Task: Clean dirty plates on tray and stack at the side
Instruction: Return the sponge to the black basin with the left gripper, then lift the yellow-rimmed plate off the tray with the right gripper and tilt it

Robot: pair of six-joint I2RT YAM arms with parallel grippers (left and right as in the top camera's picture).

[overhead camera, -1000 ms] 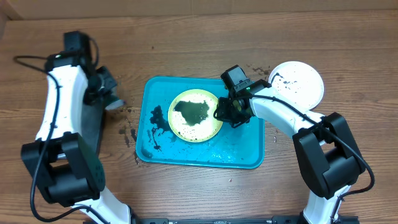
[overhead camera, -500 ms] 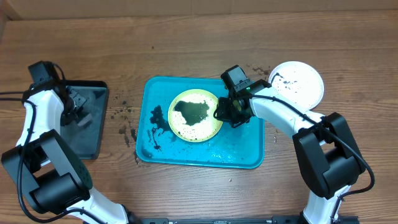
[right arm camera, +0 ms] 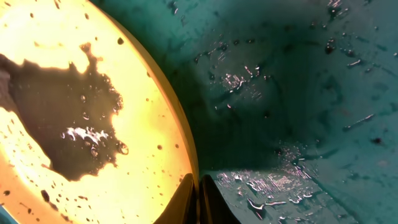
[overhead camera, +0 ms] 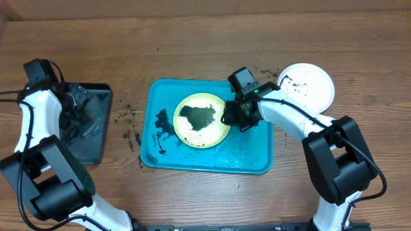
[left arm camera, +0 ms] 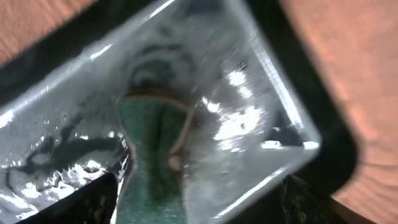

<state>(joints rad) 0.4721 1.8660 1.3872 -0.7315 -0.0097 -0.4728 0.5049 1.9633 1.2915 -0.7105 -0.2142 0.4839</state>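
Your right gripper (overhead camera: pixel 232 117) clamps the rim of the yellow-green round plate (overhead camera: pixel 215 133), mid turquoise plastic tray (overhead camera: pixel 250 157). Your left gripper (left arm camera: pixel 199 200) gapes over the green sponge (left arm camera: pixel 152 155) lying in the wet black rectangular tray (overhead camera: pixel 93 147). Regrip it mid-body, then scrub that dark smear (overhead camera: pixel 196 115).

A plate (overhead camera: pixel 201 120) is set on the tray (overhead camera: pixel 209 162), just left of the right gripper (overhead camera: pixel 230 119), which meets its rim. A second plate (overhead camera: pixel 308 86) is placed on the table (overhead camera: pixel 192 38), off the tray, behind and to the right of that gripper. Well to the left, a smaller tray (overhead camera: pixel 90 146) is found under the left gripper (left arm camera: pixel 199 200), with a sponge (left arm camera: pixel 152 155) lying in it.
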